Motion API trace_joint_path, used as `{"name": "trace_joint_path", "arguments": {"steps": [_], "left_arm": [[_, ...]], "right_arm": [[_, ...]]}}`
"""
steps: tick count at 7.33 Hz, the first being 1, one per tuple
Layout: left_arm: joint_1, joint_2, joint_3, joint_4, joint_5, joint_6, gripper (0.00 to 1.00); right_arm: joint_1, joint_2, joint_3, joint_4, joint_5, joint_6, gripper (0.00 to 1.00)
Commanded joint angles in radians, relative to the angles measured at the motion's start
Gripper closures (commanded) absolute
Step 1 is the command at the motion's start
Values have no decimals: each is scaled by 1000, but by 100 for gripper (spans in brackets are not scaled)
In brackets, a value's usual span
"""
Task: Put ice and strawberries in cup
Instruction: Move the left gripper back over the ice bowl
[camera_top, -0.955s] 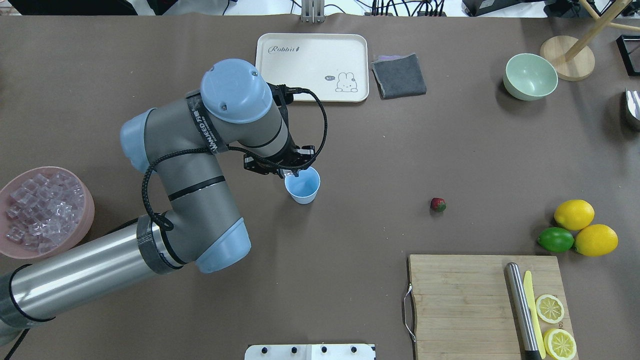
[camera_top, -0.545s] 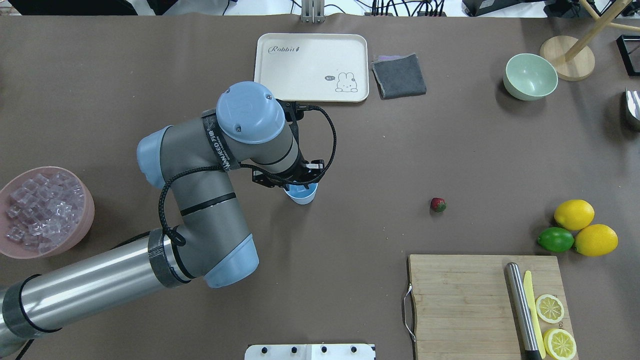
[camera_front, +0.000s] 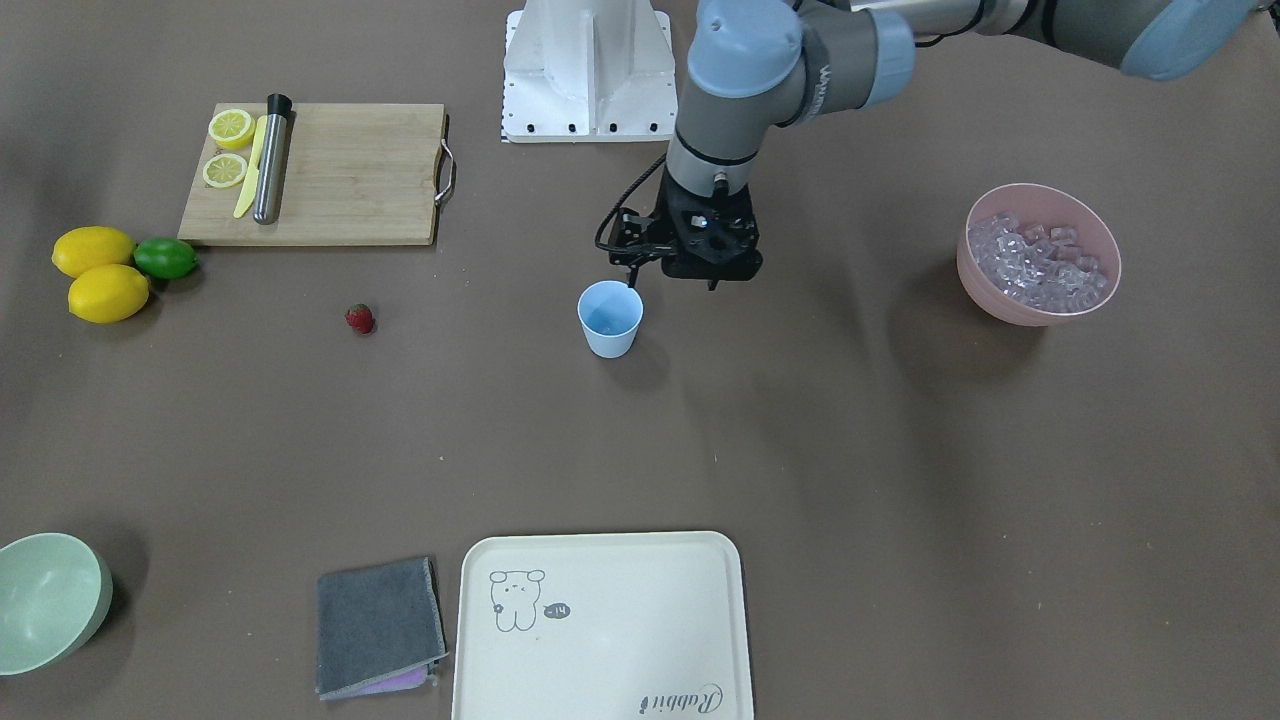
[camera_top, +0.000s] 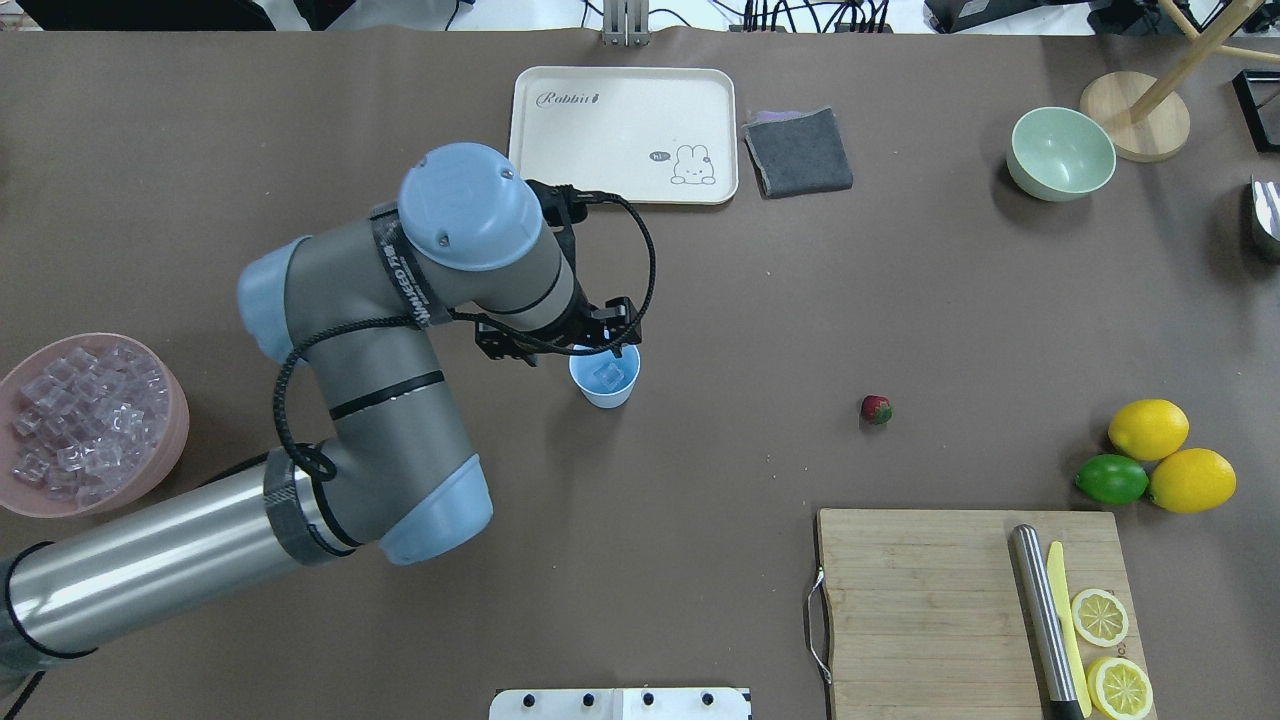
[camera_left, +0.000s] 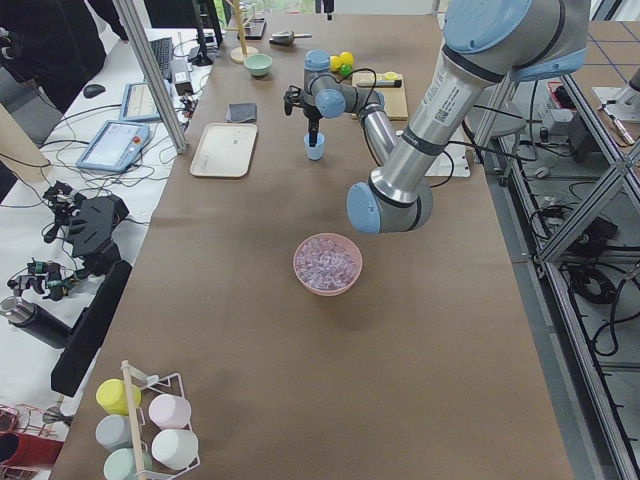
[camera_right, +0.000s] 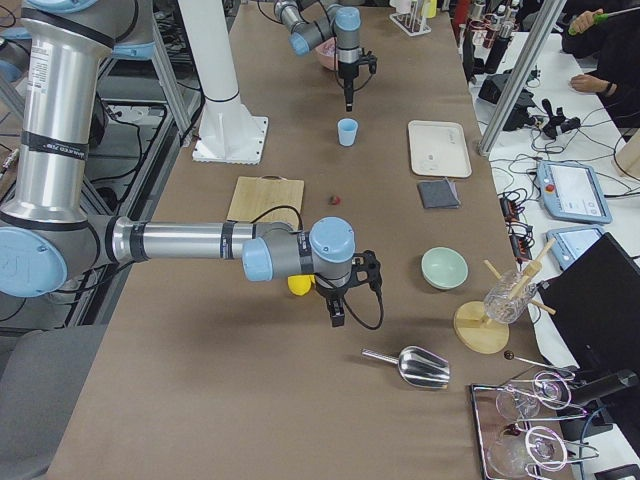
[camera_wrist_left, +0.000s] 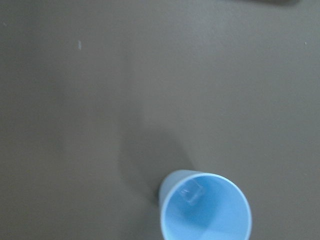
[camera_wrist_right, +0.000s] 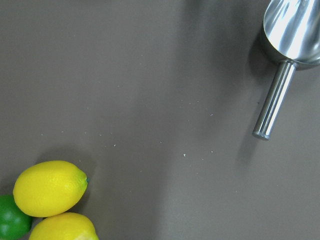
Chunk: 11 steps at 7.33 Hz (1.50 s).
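The light blue cup (camera_top: 604, 380) stands upright mid-table with one clear ice cube (camera_top: 607, 373) inside, which also shows in the left wrist view as an ice cube (camera_wrist_left: 191, 192) in the cup (camera_wrist_left: 205, 212). My left gripper (camera_top: 580, 346) hovers above the cup's left rim, open and holding nothing; from across the table the left gripper (camera_front: 690, 282) hangs beside the cup (camera_front: 610, 320). More ice (camera_top: 85, 420) fills the pink bowl (camera_top: 172, 400) at the far left. The strawberry (camera_top: 876, 409) lies alone to the cup's right. My right gripper (camera_right: 335, 318) hangs low over the table; it is open and empty.
A cream tray (camera_top: 560, 130) and grey cloth (camera_top: 798, 150) lie behind the cup. The green bowl (camera_top: 1060, 152) is back right. Two lemons (camera_top: 1148, 428) and a lime (camera_top: 1110, 479) sit above the cutting board (camera_top: 920, 600). A metal scoop (camera_wrist_right: 287, 40) lies near my right wrist.
The left gripper swung over the cup, then drew back to the left. An ice cube now lies in the cup, which looked empty a second ago.
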Motion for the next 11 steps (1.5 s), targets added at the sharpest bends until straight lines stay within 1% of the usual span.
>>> {"name": "trace_joint_path", "arguments": {"steps": [1, 2, 3, 4, 5, 6, 7, 8, 9, 10, 11], "left_arm": [[-108, 145, -114, 72, -2, 286, 3], [-157, 233, -139, 64, -9, 375, 3], [-225, 327, -174, 61, -64, 409, 3], [-294, 411, -195, 54, -157, 404, 3], [-358, 537, -218, -22, -199, 401, 3], [-375, 663, -212, -154, -237, 375, 3], [-376, 752, -193, -293, -239, 270, 3], [-374, 823, -176, -404, -233, 205, 3], [-371, 864, -153, -478, -232, 181, 8], [-362, 862, -137, -494, -229, 136, 13], [-343, 850, -127, -495, -226, 117, 14]], "right_arm": [[0, 0, 2, 0, 0, 0, 0], [0, 0, 2, 0, 0, 1, 0], [0, 0, 2, 0, 0, 1, 0], [0, 0, 2, 0, 0, 0, 0], [0, 0, 2, 0, 1, 1, 0], [0, 0, 3, 0, 7, 1, 0], [-2, 0, 2, 0, 8, 0, 0], [-2, 0, 2, 0, 8, 1, 0], [-2, 2, 3, 0, 8, 1, 0], [-2, 2, 3, 0, 8, 1, 0], [-2, 0, 3, 0, 9, 1, 0]]}}
